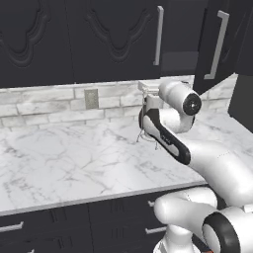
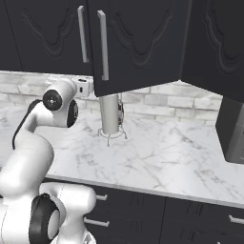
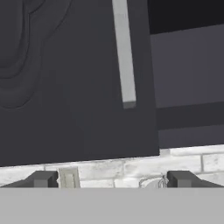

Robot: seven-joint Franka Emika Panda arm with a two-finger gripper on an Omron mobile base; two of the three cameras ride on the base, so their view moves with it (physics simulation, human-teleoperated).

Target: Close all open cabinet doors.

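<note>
One black cabinet door (image 1: 225, 39) with a long silver bar handle (image 1: 219, 45) stands swung out from the wall cabinet, leaving a dark opening (image 1: 180, 49) to its left. In the right base view this open door (image 2: 143, 43) hangs over the counter. The neighbouring door (image 1: 113, 34) on the left is shut. My gripper (image 3: 112, 179) is open, with nothing between its fingertips (image 3: 43, 178). It is raised just under the cabinets and faces the shut door's handle (image 3: 124, 57) and the open cabinet interior (image 3: 188, 70).
A grey roll on a wire stand (image 2: 110, 114) stands on the marble counter (image 2: 167, 152) below the open door. A black microwave (image 2: 233, 133) sits at the right. A wall outlet (image 1: 91, 98) is in the brick backsplash. Drawer fronts (image 2: 200, 224) run below the counter.
</note>
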